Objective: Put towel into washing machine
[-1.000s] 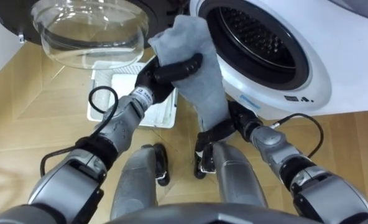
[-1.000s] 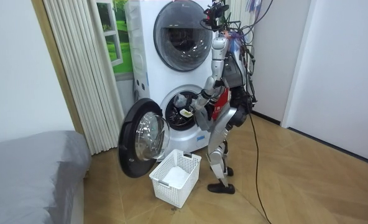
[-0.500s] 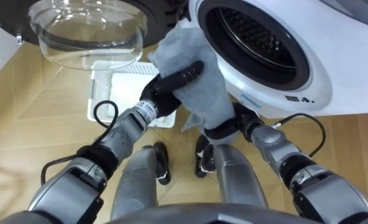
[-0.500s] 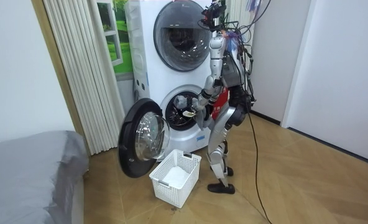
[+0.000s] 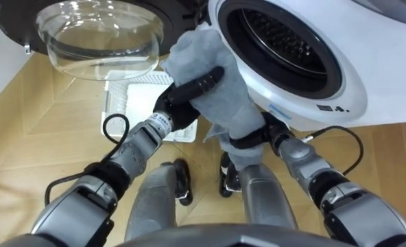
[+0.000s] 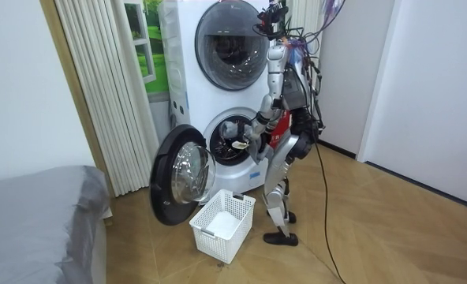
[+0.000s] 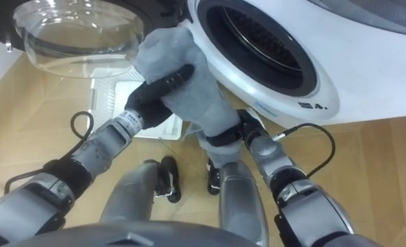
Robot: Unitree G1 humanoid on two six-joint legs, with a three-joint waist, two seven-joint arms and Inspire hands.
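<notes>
**Loading step: nothing inside yet**

The step in hand is the feed into the drum. The grey-blue cloth towel (image 5: 227, 103) hangs in the air just before the lower left rim of the round opening in the white front-loading washing machine (image 5: 357, 82). Its top edge is touching the rim or all but touching it (I cannot tell which). None of it lies inside the dark perforated metal drum (image 5: 285, 38).

The left hand (image 5: 172, 106) has its black fingers (image 5: 206, 77) curled round the upper part of the towel and bears it up. The right hand (image 5: 252, 139) sits at the lower part, with cloth draped over it; whether it grips the cloth I cannot tell.

The round glass-bowled door (image 5: 100, 34) stands wide open on the robot's left, out of the path. Below it, on the wooden floor (image 5: 38, 137), is a white slatted plastic basket (image 5: 127, 103). In the room view the robot stands close before this lower machine, with a second white machine (image 6: 229, 47) stacked above it (door shut).

The next move, as I judge it, calls for carrying the bunch to the right and forward over the rim. It should go deep enough that the cloth drops into the drum once released and does not slide down the front. The hanging lower half will need pushing in after it, or it may trail over the rim.
</notes>
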